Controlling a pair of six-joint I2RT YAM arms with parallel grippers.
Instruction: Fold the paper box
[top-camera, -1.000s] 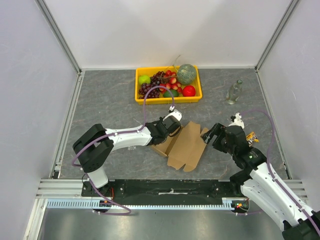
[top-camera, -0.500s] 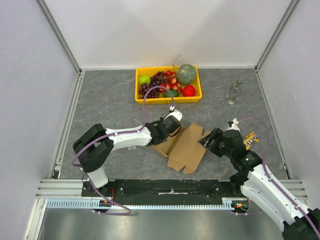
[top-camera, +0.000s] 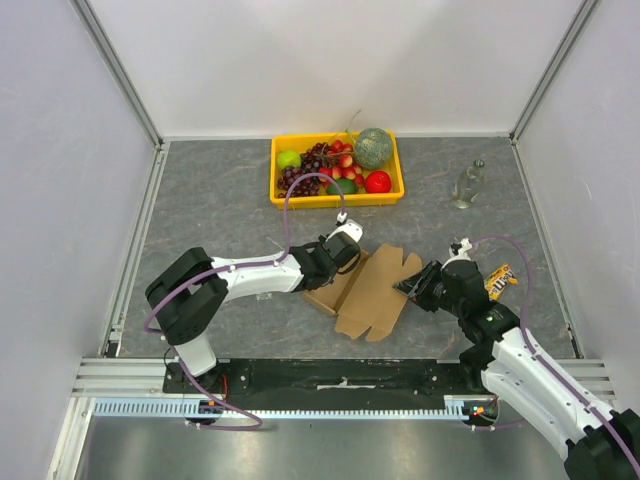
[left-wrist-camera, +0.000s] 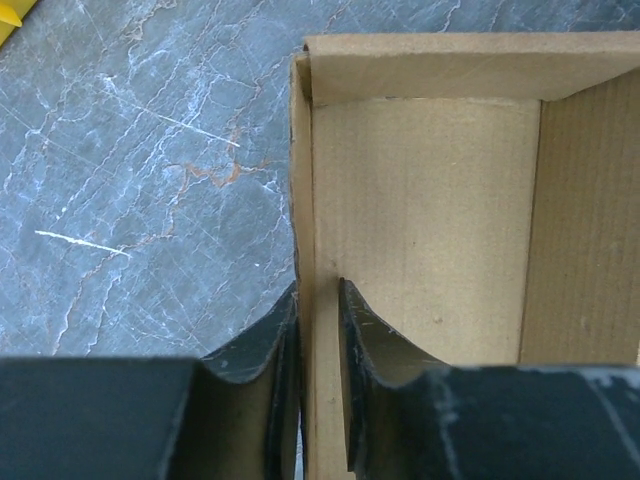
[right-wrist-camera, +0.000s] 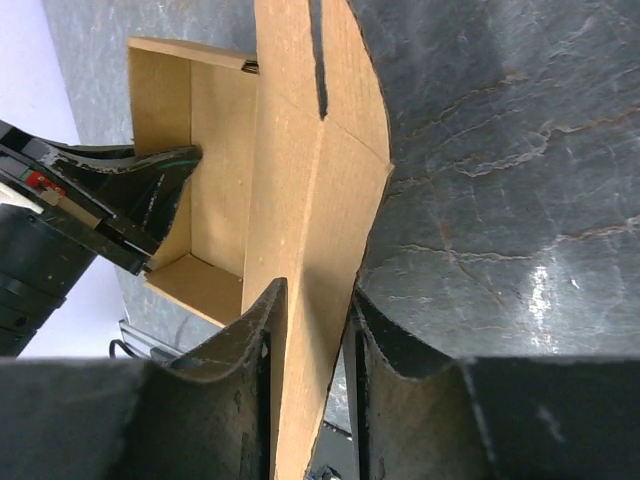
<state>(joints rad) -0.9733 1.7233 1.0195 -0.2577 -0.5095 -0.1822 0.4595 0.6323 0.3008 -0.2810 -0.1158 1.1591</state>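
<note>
The paper box (top-camera: 372, 293) is brown cardboard, half formed, lying between my two arms. In the left wrist view its open inside (left-wrist-camera: 430, 200) shows, with walls standing on the left and far sides. My left gripper (top-camera: 338, 258) is shut on the left wall (left-wrist-camera: 318, 300), one finger on each face. My right gripper (top-camera: 415, 287) straddles the raised right flap (right-wrist-camera: 300, 150). Its jaws (right-wrist-camera: 318, 300) have narrowed: one finger lies against the flap and a thin gap remains at the other. The left arm's fingers (right-wrist-camera: 130, 195) also appear in the right wrist view, at the far wall.
A yellow crate (top-camera: 337, 201) of fruit stands behind the box. A clear bottle (top-camera: 466, 185) stands at the back right. A small snack packet (top-camera: 500, 278) lies just right of my right gripper. White walls and metal rails enclose the grey table.
My right gripper moved left onto the box's right flap and its jaws closed from wide to narrow around it. The left gripper kept its hold on the left wall.
</note>
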